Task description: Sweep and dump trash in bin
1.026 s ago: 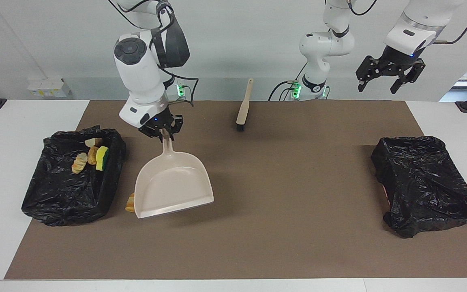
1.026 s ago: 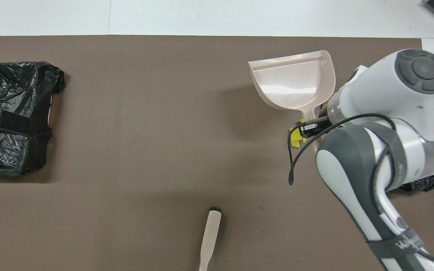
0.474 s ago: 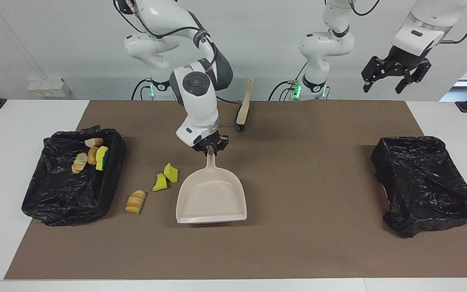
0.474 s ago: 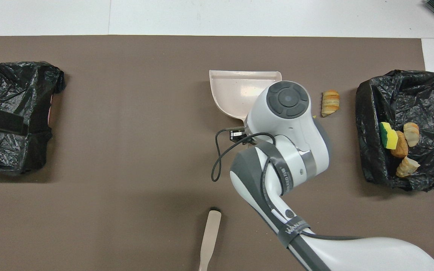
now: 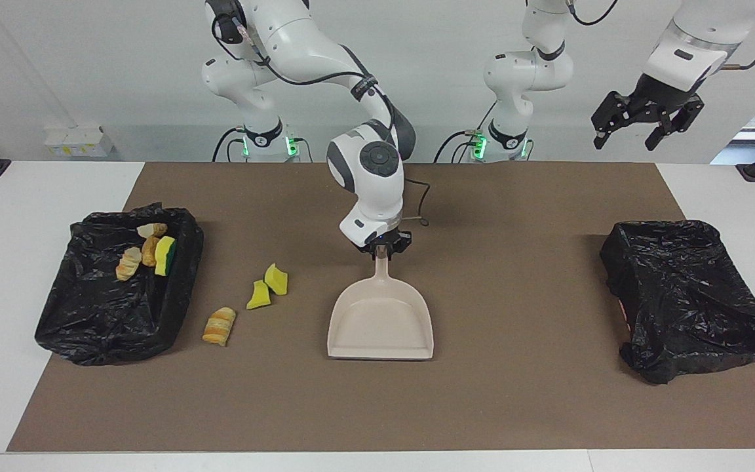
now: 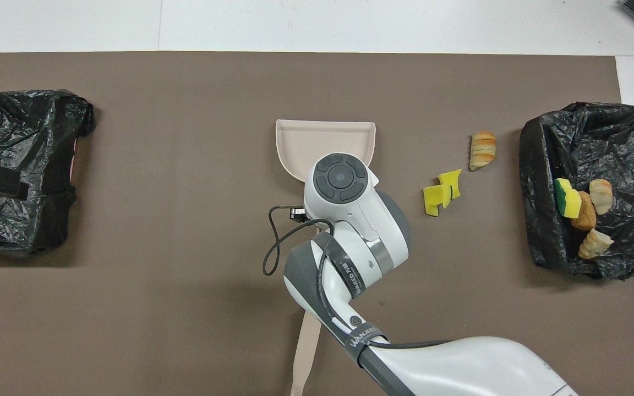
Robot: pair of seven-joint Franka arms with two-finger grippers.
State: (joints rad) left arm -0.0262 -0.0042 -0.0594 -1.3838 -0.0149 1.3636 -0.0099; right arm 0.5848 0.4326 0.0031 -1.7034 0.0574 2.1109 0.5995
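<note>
The beige dustpan (image 5: 381,324) (image 6: 325,140) lies flat on the brown mat at mid-table, its handle toward the robots. My right gripper (image 5: 383,250) sits at the top of that handle; in the overhead view its own wrist hides it. Loose trash lies on the mat between dustpan and bin: two yellow sponge pieces (image 5: 276,279) (image 6: 450,182) and a golden bread bit (image 5: 219,326) (image 6: 482,149). Several more pieces (image 5: 149,252) (image 6: 581,206) rest in the black-lined bin (image 5: 89,328) (image 6: 586,129) at the right arm's end. My left gripper (image 5: 623,139) hangs open, high over the left arm's end.
A second black-bagged bin (image 5: 685,295) (image 6: 20,159) sits at the left arm's end of the mat. The brush's beige handle (image 6: 305,352) lies nearer to the robots than the dustpan, partly under my right arm. White table borders the mat.
My right arm swung the dustpan from beside the bin to mid-table and lowered it flat onto the mat, uncovering the three loose pieces. The left gripper drifted slightly.
</note>
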